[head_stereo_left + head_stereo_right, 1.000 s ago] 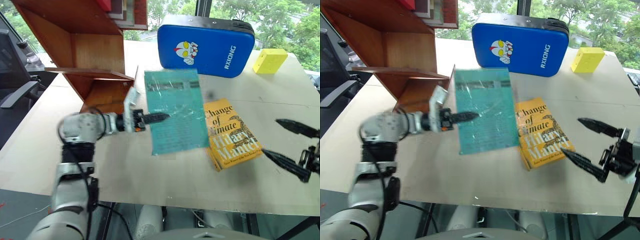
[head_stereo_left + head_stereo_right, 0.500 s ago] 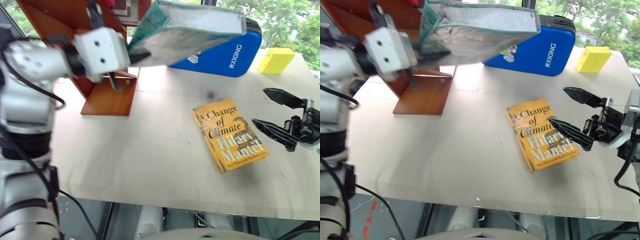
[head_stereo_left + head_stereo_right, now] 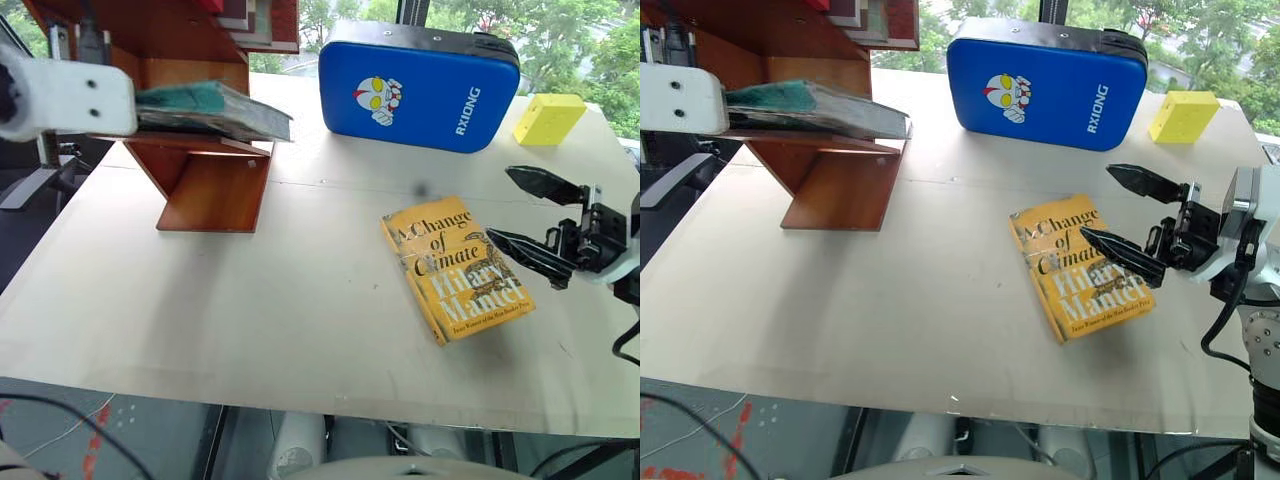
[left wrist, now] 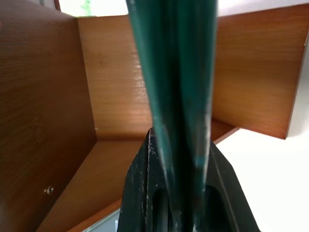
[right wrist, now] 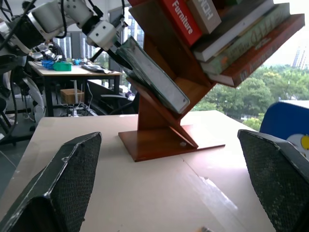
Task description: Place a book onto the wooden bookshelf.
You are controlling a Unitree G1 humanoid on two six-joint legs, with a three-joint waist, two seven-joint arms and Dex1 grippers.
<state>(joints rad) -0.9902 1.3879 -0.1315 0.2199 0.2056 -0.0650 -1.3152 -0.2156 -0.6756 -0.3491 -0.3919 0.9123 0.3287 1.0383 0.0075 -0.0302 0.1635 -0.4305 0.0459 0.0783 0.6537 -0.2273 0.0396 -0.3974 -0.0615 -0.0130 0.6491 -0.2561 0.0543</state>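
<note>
The teal book [image 3: 212, 108] lies nearly flat on a lower slanted panel of the wooden bookshelf [image 3: 205, 178], its free end sticking out toward the table. My left gripper [image 4: 179, 145] is shut on the book's edge [image 4: 176, 72], with both black fingers clamped against it inside the wooden compartment. In the right wrist view the book [image 5: 149, 75] rests on the shelf [image 5: 164, 130]. My right gripper [image 3: 500, 205] hovers open over the table's right side, just right of the yellow book, with nothing between its fingers.
A yellow "A Change of Climate" book [image 3: 456, 268] lies flat at centre right. A blue padded case [image 3: 420, 85] and a yellow block [image 3: 548, 118] stand at the back. Several books [image 5: 219, 34] sit on the upper shelf. A chair [image 3: 30, 185] stands beyond the table's left edge.
My left arm lifted the teal book off the table and swung it up and left onto the shelf's lower panel. My right gripper drifted a little left and up, still open.
</note>
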